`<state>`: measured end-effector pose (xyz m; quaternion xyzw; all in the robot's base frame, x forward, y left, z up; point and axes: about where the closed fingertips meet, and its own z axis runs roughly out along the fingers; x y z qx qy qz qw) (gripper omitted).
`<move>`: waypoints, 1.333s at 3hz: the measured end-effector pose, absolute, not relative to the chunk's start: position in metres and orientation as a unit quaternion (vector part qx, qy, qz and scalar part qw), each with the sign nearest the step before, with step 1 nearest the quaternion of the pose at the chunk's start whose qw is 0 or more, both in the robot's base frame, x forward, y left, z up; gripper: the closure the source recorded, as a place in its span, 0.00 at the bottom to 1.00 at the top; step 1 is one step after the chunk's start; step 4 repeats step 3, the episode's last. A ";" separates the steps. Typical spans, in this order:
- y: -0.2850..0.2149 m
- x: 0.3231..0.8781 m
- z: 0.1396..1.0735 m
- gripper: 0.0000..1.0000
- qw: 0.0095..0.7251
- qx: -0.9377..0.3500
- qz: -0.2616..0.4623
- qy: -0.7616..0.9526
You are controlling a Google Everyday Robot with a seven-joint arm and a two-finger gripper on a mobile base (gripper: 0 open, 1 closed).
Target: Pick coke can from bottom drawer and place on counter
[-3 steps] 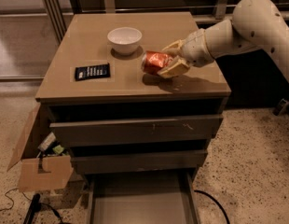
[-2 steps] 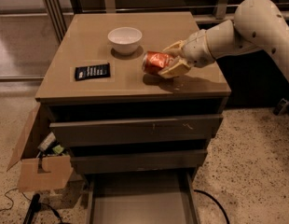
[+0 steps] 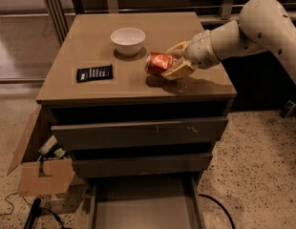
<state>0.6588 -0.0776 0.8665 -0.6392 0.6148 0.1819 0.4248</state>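
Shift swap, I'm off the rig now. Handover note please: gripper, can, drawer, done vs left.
Gripper: opening around the coke can, over the right part of the counter, beside the white bowl.
Coke can: on its side between the fingers, low over the counter; cannot tell if it touches.
Bottom drawer: pulled open, no can in it.
Done: can is out of the drawer and at the counter.
Left: finish the release, pull the arm away.
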 end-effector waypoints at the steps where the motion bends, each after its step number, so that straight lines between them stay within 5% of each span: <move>1: -0.078 0.659 0.866 0.15 0.425 -0.639 0.182 0.615; 2: -0.077 0.659 0.866 0.00 0.425 -0.639 0.182 0.615; 4: -0.077 0.659 0.866 0.00 0.425 -0.639 0.182 0.615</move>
